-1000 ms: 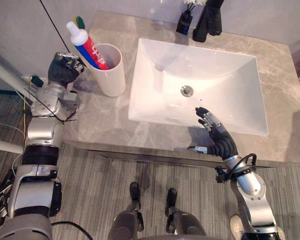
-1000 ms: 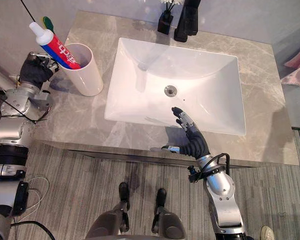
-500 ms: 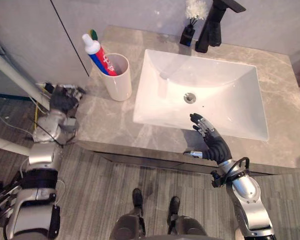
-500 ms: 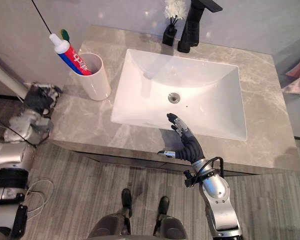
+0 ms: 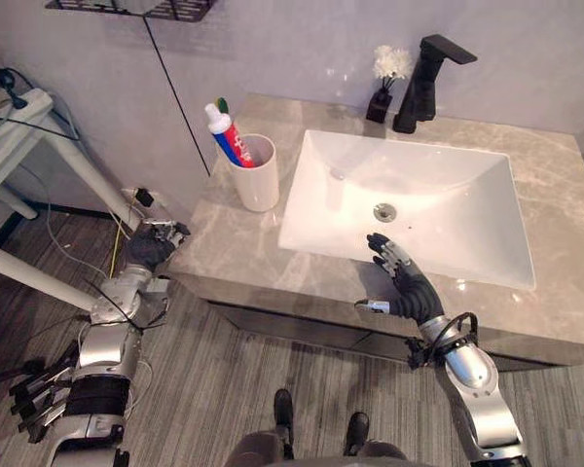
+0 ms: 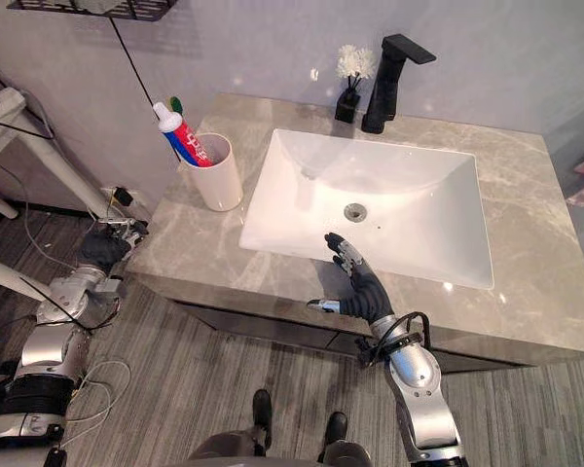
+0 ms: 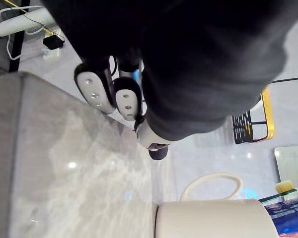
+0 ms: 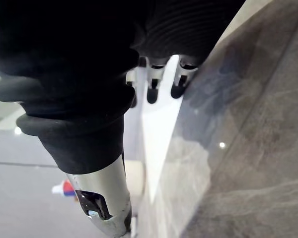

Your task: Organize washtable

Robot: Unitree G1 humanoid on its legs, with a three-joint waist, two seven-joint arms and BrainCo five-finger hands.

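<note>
A white cup (image 5: 257, 175) stands on the grey marble countertop (image 5: 224, 263) left of the white sink (image 5: 409, 204). It holds a toothpaste tube (image 5: 226, 134) and a green toothbrush (image 5: 221, 102). My left hand (image 5: 154, 245) hangs off the counter's left front corner, below and apart from the cup, its fingers (image 7: 95, 89) curled with nothing in them. My right hand (image 5: 401, 285) hovers over the counter's front edge by the sink's near rim, fingers straight and spread, holding nothing. The cup (image 7: 208, 218) also shows past the left hand in the left wrist view.
A black faucet (image 5: 423, 73) and a small black vase with white flowers (image 5: 380, 95) stand behind the sink. A white stand with cables (image 5: 19, 126) is on the floor to the left. A black wire shelf (image 5: 136, 8) hangs on the wall.
The camera has pulled back from the counter. My left hand has moved level from beside the cup to the counter's left front corner. The right hand stays open by the sink's front rim.
</note>
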